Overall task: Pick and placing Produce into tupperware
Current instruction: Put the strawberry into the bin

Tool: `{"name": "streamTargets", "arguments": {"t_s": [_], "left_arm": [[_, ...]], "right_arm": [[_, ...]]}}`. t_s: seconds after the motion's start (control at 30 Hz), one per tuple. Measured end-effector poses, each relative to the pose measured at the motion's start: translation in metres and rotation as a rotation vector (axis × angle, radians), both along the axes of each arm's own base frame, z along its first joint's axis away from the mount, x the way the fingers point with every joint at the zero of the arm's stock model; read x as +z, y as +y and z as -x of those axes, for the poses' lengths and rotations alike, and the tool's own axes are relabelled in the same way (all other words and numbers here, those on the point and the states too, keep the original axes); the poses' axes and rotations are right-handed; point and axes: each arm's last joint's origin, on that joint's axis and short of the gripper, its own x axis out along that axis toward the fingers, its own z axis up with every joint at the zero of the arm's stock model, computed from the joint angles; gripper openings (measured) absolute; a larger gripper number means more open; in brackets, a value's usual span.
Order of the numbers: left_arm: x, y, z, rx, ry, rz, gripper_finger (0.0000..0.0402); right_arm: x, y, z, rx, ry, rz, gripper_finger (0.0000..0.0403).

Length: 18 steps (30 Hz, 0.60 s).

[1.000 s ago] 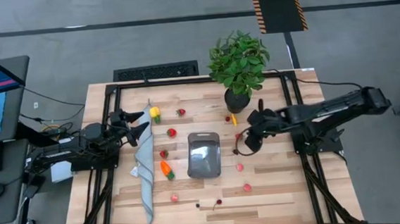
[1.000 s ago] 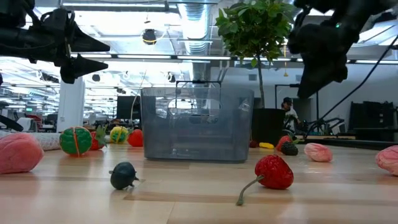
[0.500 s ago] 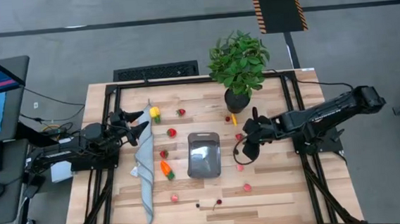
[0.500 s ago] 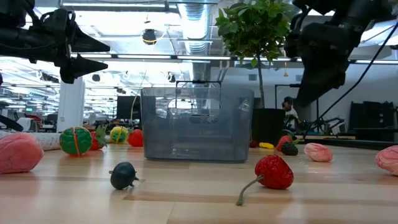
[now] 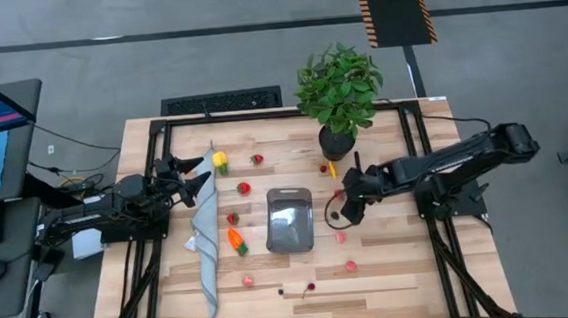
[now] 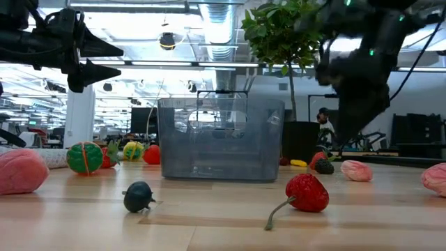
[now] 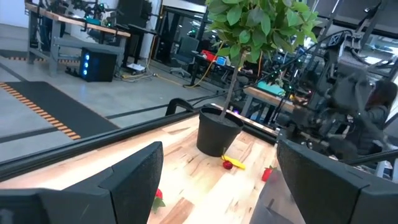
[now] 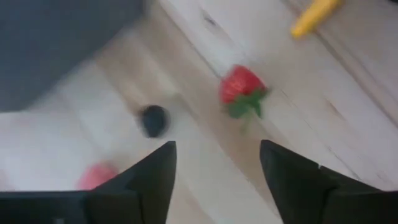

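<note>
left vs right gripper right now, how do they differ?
The left gripper waits over the table's left edge by the grey cloth; the right gripper hangs just right of the clear container. The left sits well above the table, the right reaches down towards a small strawberry and a dark berry. Both are open and empty.

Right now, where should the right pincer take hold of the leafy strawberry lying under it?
Grip the strawberry across its red body, from straight above: it lies sideways on the table, leaves at one end, below the open right pincer.
</note>
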Motion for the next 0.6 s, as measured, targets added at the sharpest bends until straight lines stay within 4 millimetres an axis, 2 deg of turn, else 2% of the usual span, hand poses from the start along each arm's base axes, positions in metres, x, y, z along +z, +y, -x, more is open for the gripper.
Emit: {"name": "streamTargets", "arguments": {"t_s": [0.3, 0.6], "left_arm": [[0.0, 0.0, 0.0, 0.0, 0.0, 0.001, 0.0307], [0.0, 0.0, 0.0, 0.0, -0.001, 0.003, 0.0307]], "right_arm": [[-0.03, 0.001, -0.009, 0.051, 0.131, 0.031, 0.0265], [-0.032, -0.001, -0.014, 0.074, 0.111, 0.068, 0.026]]}}
